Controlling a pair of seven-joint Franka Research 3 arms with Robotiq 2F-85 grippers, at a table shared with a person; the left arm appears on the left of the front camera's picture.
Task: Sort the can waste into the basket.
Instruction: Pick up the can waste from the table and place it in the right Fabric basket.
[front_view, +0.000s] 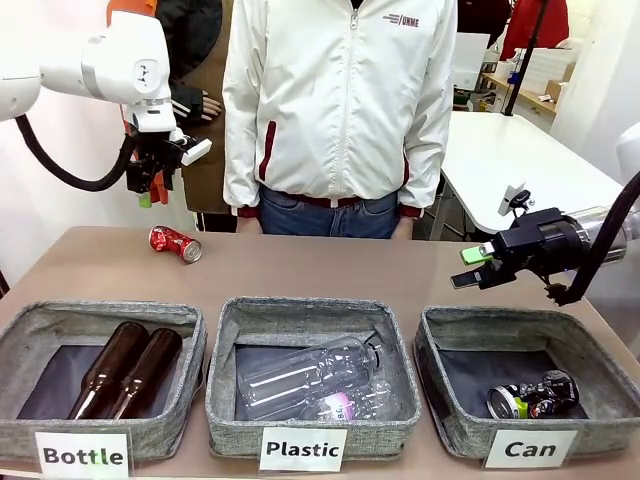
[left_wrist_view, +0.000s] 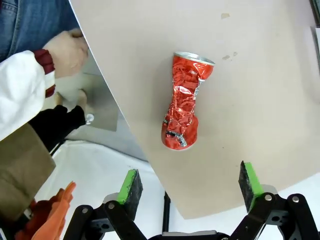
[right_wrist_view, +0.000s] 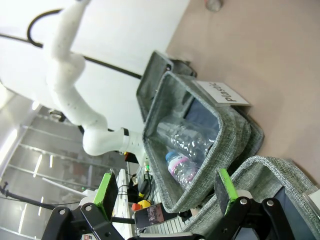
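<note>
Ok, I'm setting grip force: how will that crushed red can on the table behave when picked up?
Probably light: the crushed red can looks thin-walled. Its creased waist may buckle further under a firm squeeze. Lying sideways and unevenly flattened, it seems unlikely to roll far.

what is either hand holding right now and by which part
Nothing. The left hand hangs open over the crushed red can, not touching it; the right hand is open and empty.

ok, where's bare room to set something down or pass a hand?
Widest: the table strip beyond the Plastic basket, between the crushed red can and the right gripper. Also the Can basket floor left of the dark can. Crowded: inside the Plastic basket, full of bottles.
</note>
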